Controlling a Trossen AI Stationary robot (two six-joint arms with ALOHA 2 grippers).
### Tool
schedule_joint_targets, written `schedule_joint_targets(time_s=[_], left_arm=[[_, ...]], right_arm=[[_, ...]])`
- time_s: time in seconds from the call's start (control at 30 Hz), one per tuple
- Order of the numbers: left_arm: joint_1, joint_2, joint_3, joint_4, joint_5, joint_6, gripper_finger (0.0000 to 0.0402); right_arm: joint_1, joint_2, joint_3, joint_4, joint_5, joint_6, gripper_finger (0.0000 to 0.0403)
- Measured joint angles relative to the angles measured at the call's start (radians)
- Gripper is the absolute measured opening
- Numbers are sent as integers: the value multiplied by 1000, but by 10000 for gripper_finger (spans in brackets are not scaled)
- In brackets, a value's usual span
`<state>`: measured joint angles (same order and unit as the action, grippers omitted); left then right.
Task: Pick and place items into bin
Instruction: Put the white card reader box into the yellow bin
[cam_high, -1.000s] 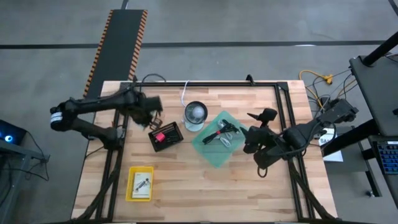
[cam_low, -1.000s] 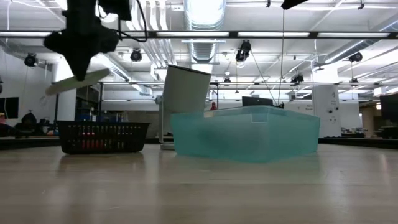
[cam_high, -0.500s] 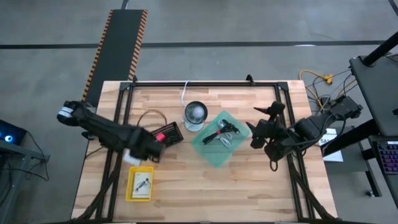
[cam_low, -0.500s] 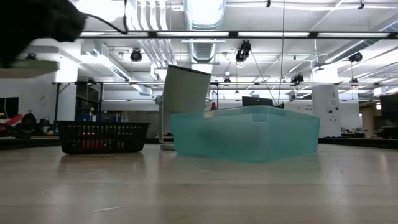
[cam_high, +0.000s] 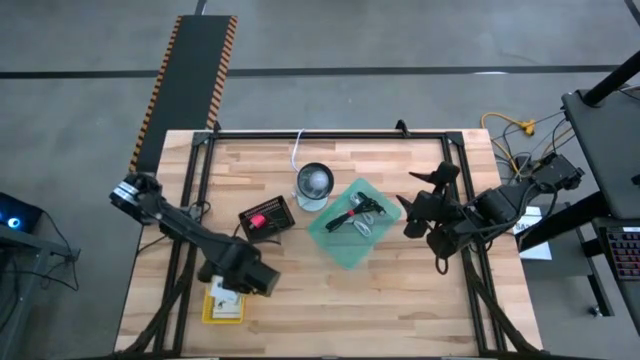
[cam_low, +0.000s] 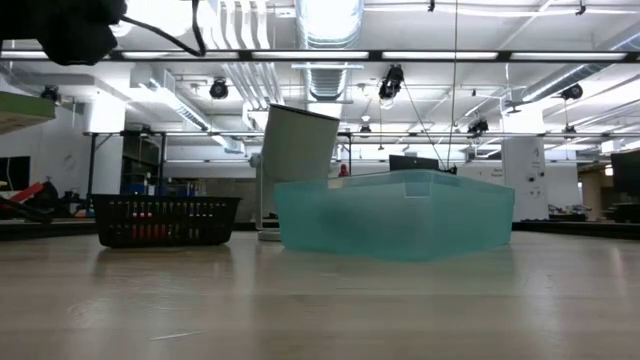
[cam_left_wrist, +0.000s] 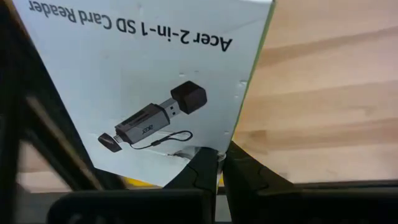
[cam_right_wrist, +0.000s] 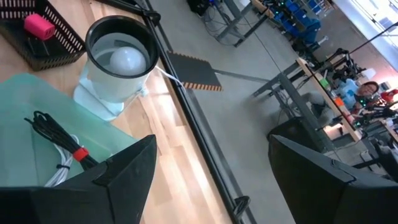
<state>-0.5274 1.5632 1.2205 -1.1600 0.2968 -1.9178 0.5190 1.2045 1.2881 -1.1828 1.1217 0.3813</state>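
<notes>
Left arm stretched low toward the table's front-left, left gripper (cam_left_wrist: 219, 163) pinched on a white SD card reader box (cam_left_wrist: 149, 81), box held above the yellow tray (cam_high: 214, 307), right gripper (cam_high: 428, 205) parked beside the teal bin (cam_high: 345, 248), fingers spread wide, cables (cam_right_wrist: 59, 146) seen inside bin.

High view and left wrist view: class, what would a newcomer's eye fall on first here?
Probably the left pincer, shut on a white Acer card-reader box above the yellow tray at the table's front left. Next, the translucent teal plastic bin mid-table, holding cables, with the right pincer beside it.
</notes>
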Motion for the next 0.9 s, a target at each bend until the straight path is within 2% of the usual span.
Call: schedule_joint_targets(time_s=[0.23,0.67,0.9], left_arm=[[-15,53,26,18,40,-57,0],[-51,54,-22,51,68,-278,0],[-51,54,-69,141,75,-259,0]], right_arm=[[0,1,-1,-20,-1,0,294],[0,1,-1,-41,-44,0,291],[0,1,-1,-41,-61,0,288]])
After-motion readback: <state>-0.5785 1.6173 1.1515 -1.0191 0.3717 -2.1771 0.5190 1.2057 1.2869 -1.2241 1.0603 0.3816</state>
